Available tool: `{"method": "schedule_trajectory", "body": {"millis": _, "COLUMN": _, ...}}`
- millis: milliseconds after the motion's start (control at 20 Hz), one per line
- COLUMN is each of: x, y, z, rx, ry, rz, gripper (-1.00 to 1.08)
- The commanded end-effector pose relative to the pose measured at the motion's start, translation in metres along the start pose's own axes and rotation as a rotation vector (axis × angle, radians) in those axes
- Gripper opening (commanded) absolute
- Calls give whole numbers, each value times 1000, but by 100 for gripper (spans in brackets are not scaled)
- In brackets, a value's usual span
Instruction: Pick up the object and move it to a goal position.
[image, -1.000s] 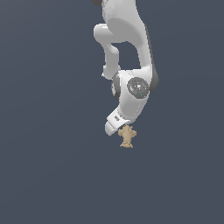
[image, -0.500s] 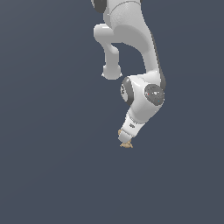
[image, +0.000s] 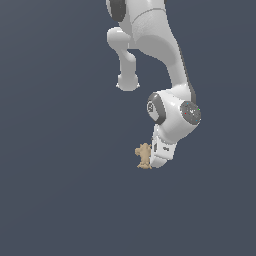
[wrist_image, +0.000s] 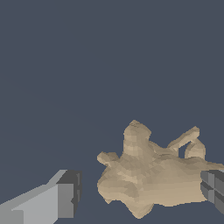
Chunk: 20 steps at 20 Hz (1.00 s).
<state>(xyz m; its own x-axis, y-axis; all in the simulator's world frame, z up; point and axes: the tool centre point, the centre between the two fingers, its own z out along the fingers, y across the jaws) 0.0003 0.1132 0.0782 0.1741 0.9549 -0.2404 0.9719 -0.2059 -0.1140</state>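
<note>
The object (image: 144, 156) is a small tan lumpy figurine standing on the dark floor. In the exterior view the white gripper (image: 153, 163) is down at floor level, right beside the object on the exterior view's right. In the wrist view the object (wrist_image: 148, 175) lies between the two fingers. One grey fingertip (wrist_image: 66, 195) stands well apart from it. The other fingertip (wrist_image: 213, 186) is at the object's edge; I cannot tell whether it touches. The gripper (wrist_image: 140, 192) is open.
The white arm (image: 170, 55) reaches down from the top of the exterior view. Plain dark grey floor (image: 60, 200) lies all around.
The hand has dropped to the floor and swung toward the exterior view's right, from above-left of the object to its right side. The object has stayed in place.
</note>
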Motion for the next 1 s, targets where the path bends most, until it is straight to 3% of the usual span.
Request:
{"method": "schedule_trajectory", "body": {"millis": 0, "x": 5, "y": 0, "z": 1, "rx": -3, "ry": -9, "rz": -57, "gripper": 108}}
{"method": "schedule_trajectory", "body": {"millis": 350, "x": 13, "y": -1, "z": 3, "rx": -6, "ry": -23, "rz": -142, "gripper": 108}}
{"method": "schedule_trajectory", "body": {"millis": 950, "x": 13, "y": -1, "z": 26, "rx": -6, "ry": -24, "rz": -149, "gripper": 108}}
